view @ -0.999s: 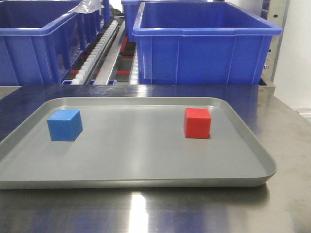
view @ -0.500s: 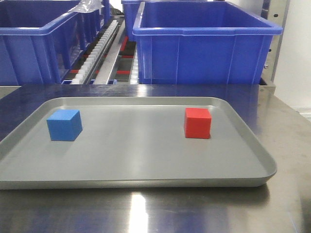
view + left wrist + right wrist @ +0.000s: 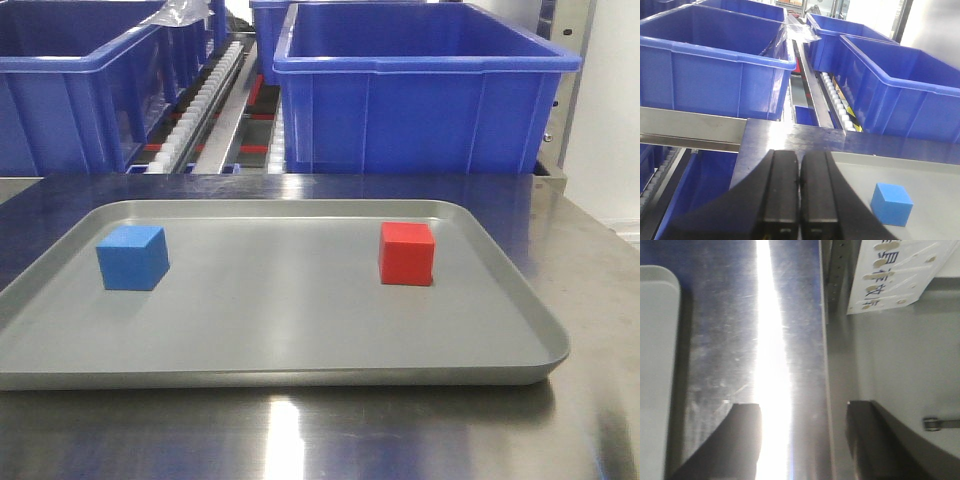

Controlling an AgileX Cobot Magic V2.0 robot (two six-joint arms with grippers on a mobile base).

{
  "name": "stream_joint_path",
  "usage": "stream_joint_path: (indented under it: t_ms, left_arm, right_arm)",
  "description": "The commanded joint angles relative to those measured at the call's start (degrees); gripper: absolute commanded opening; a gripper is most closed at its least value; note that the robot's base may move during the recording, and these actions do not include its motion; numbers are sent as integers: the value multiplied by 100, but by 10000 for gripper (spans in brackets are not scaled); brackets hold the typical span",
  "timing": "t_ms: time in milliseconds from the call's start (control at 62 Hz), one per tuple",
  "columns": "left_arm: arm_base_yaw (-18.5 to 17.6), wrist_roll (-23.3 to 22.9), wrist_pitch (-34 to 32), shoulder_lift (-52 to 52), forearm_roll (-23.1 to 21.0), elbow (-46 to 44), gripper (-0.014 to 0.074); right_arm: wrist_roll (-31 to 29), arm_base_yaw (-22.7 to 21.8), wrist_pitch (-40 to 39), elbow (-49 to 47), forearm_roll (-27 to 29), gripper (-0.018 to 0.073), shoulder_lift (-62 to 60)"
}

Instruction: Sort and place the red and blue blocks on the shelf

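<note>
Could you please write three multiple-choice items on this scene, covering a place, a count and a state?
1. Where does the red block sit? A on the floor; B on the tray; C in a gripper.
2. How many blocks lie on the tray? A one; B two; C three.
3. How is the left gripper? A shut; B wide open; C holding something.
Answers: B, it rests on the tray; B, one red, one blue block; A, its fingers touch with nothing between.
</note>
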Motion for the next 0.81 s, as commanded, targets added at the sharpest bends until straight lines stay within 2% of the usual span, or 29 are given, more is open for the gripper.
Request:
stream_joint_path:
  t_ms: [0, 193, 322, 790]
  left_arm:
    - [8, -10, -501, -113, -38, 146, 130]
    - [8, -10, -501, -113, -38, 146, 130]
    - [8, -10, -501, -113, -38, 146, 130]
    - [8, -10, -501, -113, -38, 146, 130]
  right_arm:
    - [-44, -20, -197, -296, 307, 508, -110]
    - [-44, -13, 133, -702, 594, 508, 25]
    - [-44, 202, 523, -1133, 599, 508, 317]
    - [-44, 1884, 704, -2507, 599, 508, 1983]
